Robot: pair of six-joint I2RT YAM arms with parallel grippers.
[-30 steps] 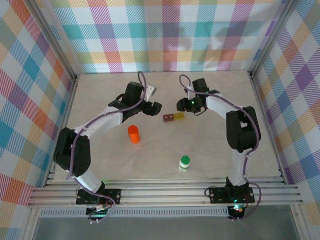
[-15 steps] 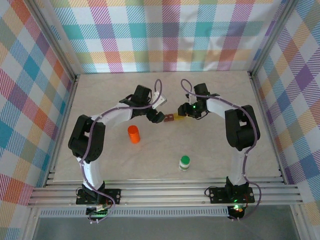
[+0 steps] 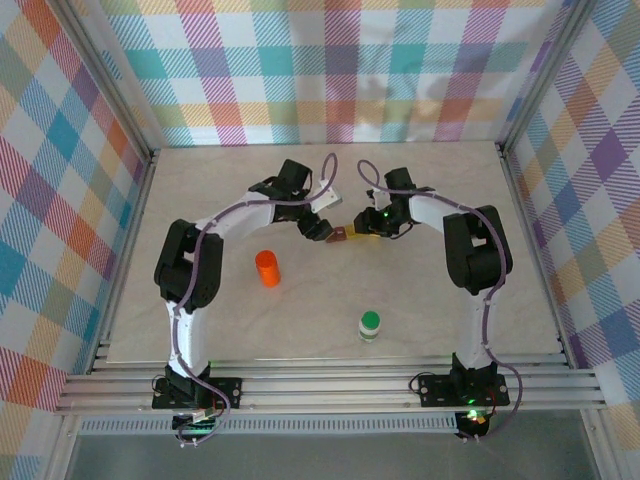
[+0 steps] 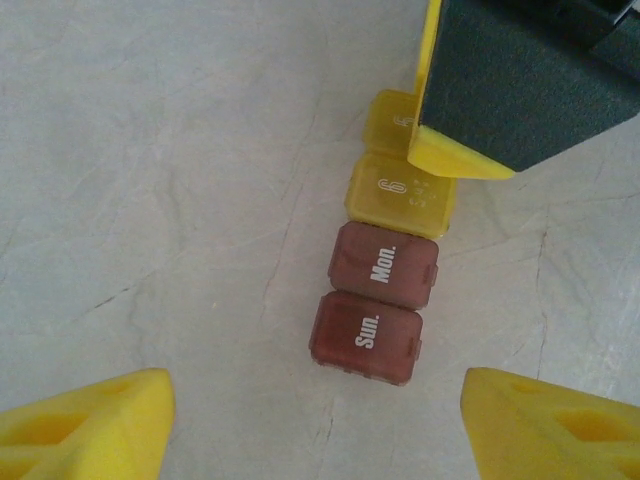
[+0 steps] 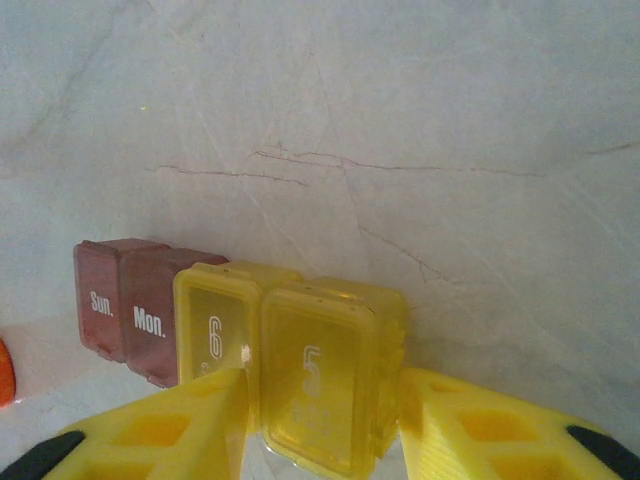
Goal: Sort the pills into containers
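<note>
A four-cell pill organizer (image 3: 349,235) lies mid-table. Its two red cells read "Sun." (image 4: 366,337) and "Mon." (image 4: 386,264); its two yellow cells read "6" (image 4: 398,190) and "5" (image 5: 325,385). All lids look closed and no loose pills show. My left gripper (image 4: 320,430) hangs open just off the "Sun." end, its yellow fingertips (image 4: 85,425) spread wide with bare table between them. My right gripper (image 5: 325,440) is closing on the yellow "5" cell, with a finger (image 5: 170,425) on each side. In the top view the left gripper (image 3: 322,229) and right gripper (image 3: 368,227) flank the organizer.
An orange bottle (image 3: 267,268) stands left of centre. A white bottle with a green cap (image 3: 369,325) stands nearer the front edge. Checked walls enclose the table on three sides. Open table lies behind and to the right of the organizer.
My left gripper has swung right and now sits close to the organizer's red end. My right gripper has come down onto the yellow end and is closing around the "5" cell.
</note>
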